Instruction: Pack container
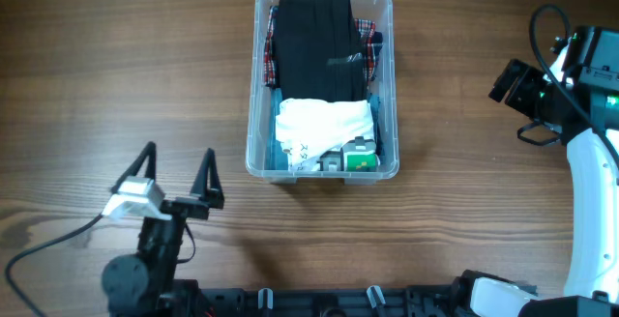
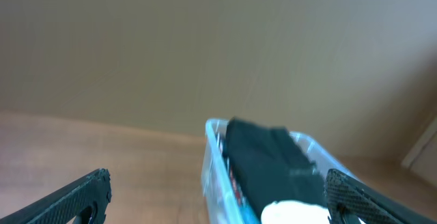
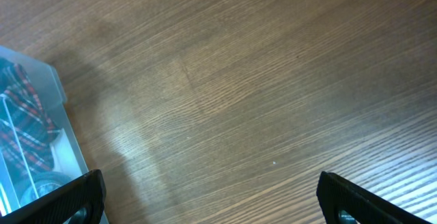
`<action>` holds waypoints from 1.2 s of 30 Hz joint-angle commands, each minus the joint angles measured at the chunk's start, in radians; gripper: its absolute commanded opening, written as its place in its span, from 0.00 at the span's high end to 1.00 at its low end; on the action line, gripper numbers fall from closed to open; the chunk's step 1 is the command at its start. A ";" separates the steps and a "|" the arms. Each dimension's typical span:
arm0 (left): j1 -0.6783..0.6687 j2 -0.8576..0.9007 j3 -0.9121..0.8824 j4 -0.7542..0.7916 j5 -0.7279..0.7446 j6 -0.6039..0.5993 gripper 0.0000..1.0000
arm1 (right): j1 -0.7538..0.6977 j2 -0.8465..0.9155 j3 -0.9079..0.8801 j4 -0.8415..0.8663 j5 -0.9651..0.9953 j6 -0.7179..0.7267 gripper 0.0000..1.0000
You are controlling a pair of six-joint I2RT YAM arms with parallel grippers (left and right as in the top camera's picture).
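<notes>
Wooden table holds the container; left fingers and right fingers hover clear of it, spread wide, empty.

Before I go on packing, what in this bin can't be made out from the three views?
- Overhead: whatever lies under the black garment and white bundle in the container is hidden by them.
- Overhead: the bundle's print and the green item beside it are too small to identify.
- Left wrist: blurred; the container's near end is cut off by the bottom edge.
- Right wrist: only one container corner shows, at the left edge.
</notes>
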 commanded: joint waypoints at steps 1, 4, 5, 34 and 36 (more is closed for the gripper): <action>0.008 -0.012 -0.074 0.026 0.033 -0.002 0.00 | -0.005 0.008 0.010 0.003 0.009 -0.002 0.00; 0.008 -0.012 -0.107 0.025 0.031 -0.001 0.00 | -0.005 0.008 0.010 0.003 0.010 -0.001 0.00; 0.009 -0.012 -0.119 0.024 0.028 -0.002 0.00 | -0.005 0.008 0.010 0.003 0.010 -0.002 0.00; 0.011 -0.012 -0.177 -0.034 -0.080 -0.002 0.00 | -0.005 0.008 0.010 0.003 0.010 -0.002 0.00; 0.011 -0.012 -0.177 -0.034 -0.080 -0.002 0.00 | -0.005 0.008 0.010 0.003 0.010 -0.002 0.00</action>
